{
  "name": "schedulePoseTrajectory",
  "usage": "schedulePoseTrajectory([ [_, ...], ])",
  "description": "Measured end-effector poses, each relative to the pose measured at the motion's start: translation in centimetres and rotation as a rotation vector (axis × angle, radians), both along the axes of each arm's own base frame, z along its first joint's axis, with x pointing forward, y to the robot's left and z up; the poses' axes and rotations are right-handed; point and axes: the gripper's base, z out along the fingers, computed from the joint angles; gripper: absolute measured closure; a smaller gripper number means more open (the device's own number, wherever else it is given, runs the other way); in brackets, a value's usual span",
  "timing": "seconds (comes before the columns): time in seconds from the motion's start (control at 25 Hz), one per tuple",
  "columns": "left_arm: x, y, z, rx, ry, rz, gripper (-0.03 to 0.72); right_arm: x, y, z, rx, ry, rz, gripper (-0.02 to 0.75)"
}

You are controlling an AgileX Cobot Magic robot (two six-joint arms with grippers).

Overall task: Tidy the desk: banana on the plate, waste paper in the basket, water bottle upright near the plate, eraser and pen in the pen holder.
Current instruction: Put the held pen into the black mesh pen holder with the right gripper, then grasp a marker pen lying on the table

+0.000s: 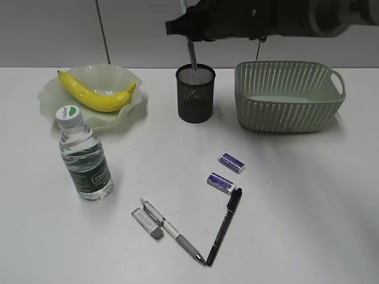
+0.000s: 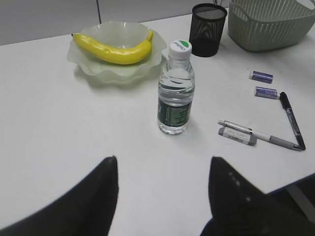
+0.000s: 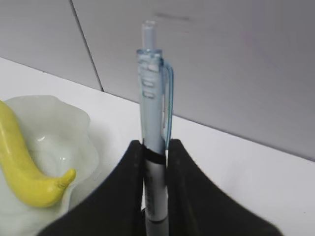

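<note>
My right gripper [image 3: 156,150] is shut on a pen with a clear blue clip [image 3: 155,123] and holds it above the black mesh pen holder [image 1: 195,93], its lower end [image 1: 191,54] pointing into the cup. The right gripper shows at the top of the exterior view [image 1: 190,29]. The banana [image 1: 95,92] lies on the green wavy plate [image 1: 121,121]. The water bottle [image 1: 84,155] stands upright in front of the plate. Two erasers with purple sleeves [image 1: 231,161] [image 1: 221,183], a silver pen [image 1: 172,231] and a black pen [image 1: 225,225] lie on the desk [image 1: 296,207]. My left gripper [image 2: 162,167] is open over bare desk. No waste paper shows.
The green perforated basket [image 1: 289,96] stands right of the pen holder. A small grey-and-white eraser-like piece [image 1: 147,222] lies beside the silver pen. The desk's near edge shows at the lower right of the left wrist view [image 2: 295,179].
</note>
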Motion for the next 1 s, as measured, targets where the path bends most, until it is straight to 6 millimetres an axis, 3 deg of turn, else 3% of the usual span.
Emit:
schedulePoseTrajectory([
  [0.28,0.0,0.0,0.0,0.0,0.0,0.0,0.252,1.0,-0.1,-4.6,0.03,0.099,-0.05,0.592],
  [0.36,0.0,0.0,0.0,0.0,0.0,0.0,0.252,1.0,-0.2,-4.9,0.033,0.107,-0.055,0.503],
  [0.48,0.0,0.0,0.0,0.0,0.0,0.0,0.252,1.0,-0.2,-4.7,0.035,0.104,-0.055,0.308],
  [0.64,0.0,0.0,0.0,0.0,0.0,0.0,0.252,0.3,-0.4,-2.7,0.005,0.131,-0.03,0.2],
  [0.8,0.0,0.0,0.0,0.0,0.0,0.0,0.252,-1.8,-1.4,1.4,-0.144,0.193,0.035,0.184],
  [1.0,0.0,0.0,0.0,0.0,0.0,0.0,0.252,-6.0,-4.0,5.8,-0.339,0.398,0.071,0.188],
])
